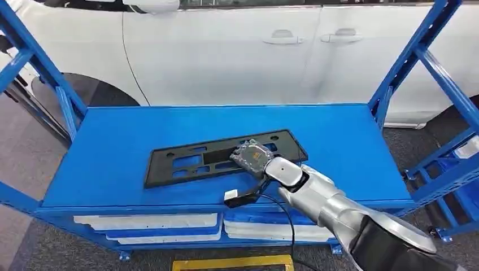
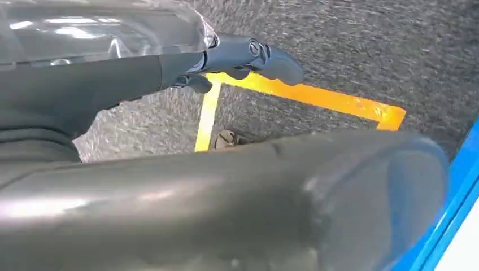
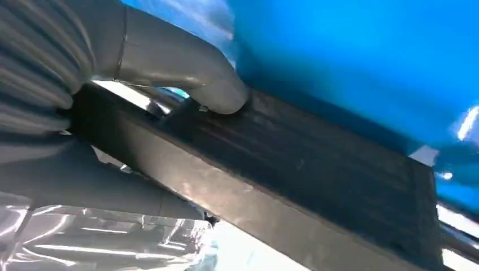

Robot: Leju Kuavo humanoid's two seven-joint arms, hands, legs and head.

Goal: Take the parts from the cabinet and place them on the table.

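Head view: right hand (image 1: 252,156) on black plate (image 1: 186,162); right wrist view: thumb (image 3: 186,70) pressing it, gripped.

The left hand (image 2: 248,56), fingers holding nothing, hangs over grey carpet (image 2: 350,45) crossed by yellow tape (image 2: 316,97).

Flat black slotted plate (image 1: 220,158) lies on the blue table (image 1: 113,164).

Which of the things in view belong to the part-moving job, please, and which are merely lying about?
Job: black plastic frame, gripped by the right hand; blue table beneath it.

Lying about: white car; white panels on the lower shelf; yellow floor tape.
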